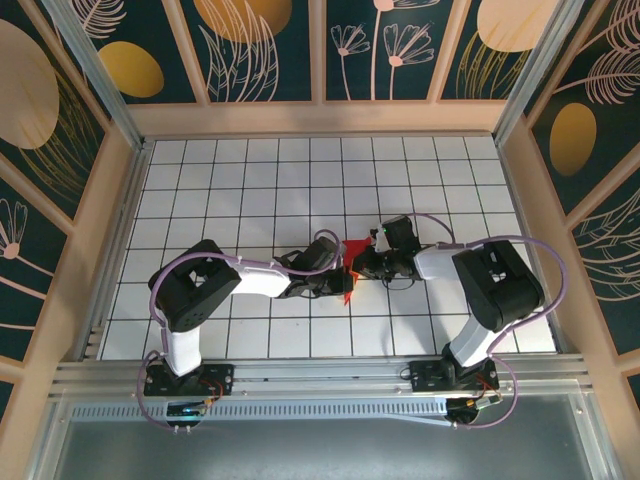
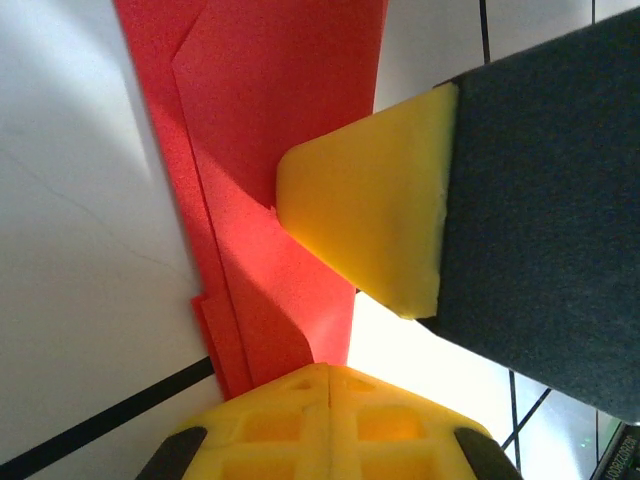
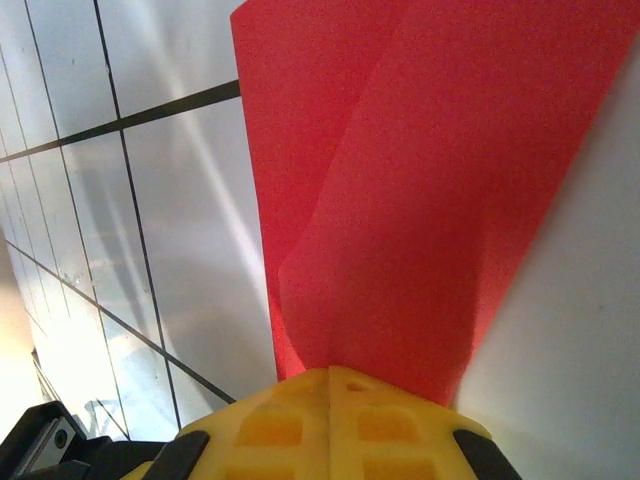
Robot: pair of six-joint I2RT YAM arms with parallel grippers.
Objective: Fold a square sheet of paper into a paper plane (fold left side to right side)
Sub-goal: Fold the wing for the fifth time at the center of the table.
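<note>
Two pincers meet over the middle of the bench (image 1: pixel 250 180), and both are clamped tight on the one red paper sheet (image 1: pixel 347 285). The left pincer (image 1: pixel 338 270) comes in from 9 o'clock and the right pincer (image 1: pixel 360 262) from 3 o'clock, their tips nearly touching with the paper between them. In the left wrist view, the left pincer (image 2: pixel 330 372) has its two yellow fingertips pressed together at 6 o'clock with the red paper sheet (image 2: pixel 270 120) caught in the seam. From there the paper runs up toward 12 o'clock. At least two stacked layers show along its 9 o'clock edge, and one yellow finger (image 2: pixel 370 230) of the right pincer crosses it from 3 o'clock. In the right wrist view, the right pincer (image 3: pixel 330 372) likewise pinches the red paper sheet (image 3: pixel 420 180), which fans out toward 12 and 1 o'clock with one soft crease down it. The white bench carries a grid of dark lines. The two arms are bolted at its near edge, the left arm (image 1: pixel 200 290) at 7 o'clock and the right arm (image 1: pixel 495 280) at 5 o'clock.
</note>
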